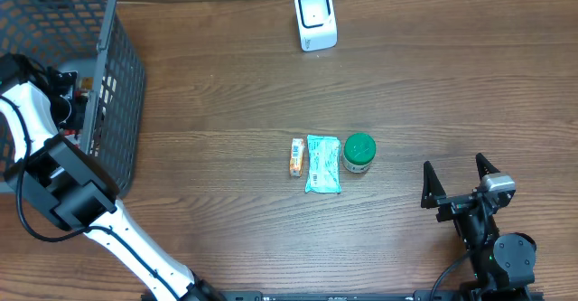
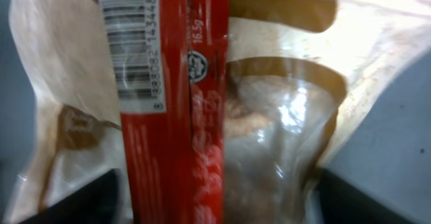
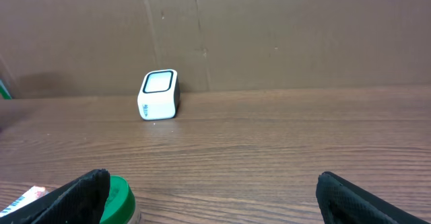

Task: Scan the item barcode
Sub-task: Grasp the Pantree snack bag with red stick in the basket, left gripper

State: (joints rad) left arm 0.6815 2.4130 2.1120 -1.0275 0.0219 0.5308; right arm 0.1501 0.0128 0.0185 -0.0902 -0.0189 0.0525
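A robotics lab bench dressed up as a shop checkout, that's the look here: a plain brown wood-grain table (image 1: pixel 226 84) backed by a bare brown cardboard wall (image 3: pixel 269 35), with a white-and-black robot arm (image 1: pixel 36 120) and a black robot arm (image 1: pixel 492 238) mounted at its near edge. The shop side shows in a small white box-shaped barcode scanner (image 1: pixel 316 19), a grey plastic mesh shopping basket (image 1: pixel 122 75) and packaged goods: a teal packet (image 1: pixel 322 164), a green-lidded jar (image 1: pixel 359 152), a small orange packet (image 1: pixel 296 157) and a red barcoded wrapper (image 2: pixel 168 116).
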